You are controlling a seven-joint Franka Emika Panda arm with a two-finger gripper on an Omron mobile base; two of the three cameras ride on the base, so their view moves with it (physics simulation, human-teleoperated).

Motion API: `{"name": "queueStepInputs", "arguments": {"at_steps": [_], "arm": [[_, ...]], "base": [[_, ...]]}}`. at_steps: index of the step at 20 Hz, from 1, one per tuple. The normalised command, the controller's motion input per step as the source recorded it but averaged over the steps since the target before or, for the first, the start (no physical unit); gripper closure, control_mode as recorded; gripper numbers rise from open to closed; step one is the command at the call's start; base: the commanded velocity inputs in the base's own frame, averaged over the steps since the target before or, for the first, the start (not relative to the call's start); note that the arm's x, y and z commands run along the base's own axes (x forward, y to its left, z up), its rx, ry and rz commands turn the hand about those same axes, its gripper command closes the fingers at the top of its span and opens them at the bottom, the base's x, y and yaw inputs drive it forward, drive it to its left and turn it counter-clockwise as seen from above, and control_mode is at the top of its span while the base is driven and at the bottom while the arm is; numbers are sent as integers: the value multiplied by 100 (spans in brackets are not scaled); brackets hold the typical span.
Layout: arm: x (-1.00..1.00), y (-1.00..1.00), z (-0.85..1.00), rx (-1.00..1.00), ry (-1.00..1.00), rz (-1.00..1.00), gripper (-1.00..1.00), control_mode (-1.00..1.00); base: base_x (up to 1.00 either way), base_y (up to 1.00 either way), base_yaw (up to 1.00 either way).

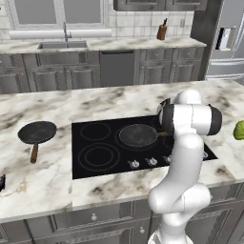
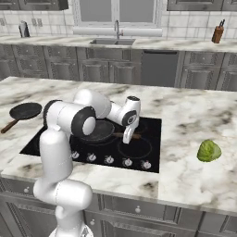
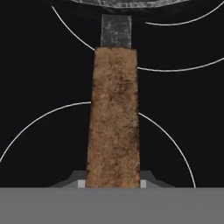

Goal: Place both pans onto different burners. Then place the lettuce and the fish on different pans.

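Left base view: marble counter (image 1: 43, 186) carries black cooktop (image 1: 90, 167) with ring burners (image 1: 98, 156). White arm rises at lower right, its elbow blocking cooktop's right side. One pan (image 1: 138, 135) sits on back middle burner, handle pointing right behind arm. Second pan (image 1: 37, 132) on counter left of cooktop, well apart, handle toward front. Lettuce (image 2: 209, 151) on counter right of cooktop, clear of arm. Knife block (image 1: 162, 32) on back counter. Hand view: pincer (image 3: 113, 183) clamped narrow on brown pan handle (image 3: 113, 118) above burner rings.
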Motion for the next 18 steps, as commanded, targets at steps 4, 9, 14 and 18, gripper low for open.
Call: {"name": "queueStepInputs", "arguments": {"at_steps": [4, 9, 14, 18], "arm": [[40, 0, -16, 0, 0, 0, 100, -100], [31, 0, -24, 0, 0, 0, 100, -100], [22, 0, -31, 0, 0, 0, 100, -100], [11, 0, -33, 0, 0, 0, 100, -100]], "base": [[0, 0, 0], [0, 0, 0], [0, 0, 0], [0, 0, 0]]}}
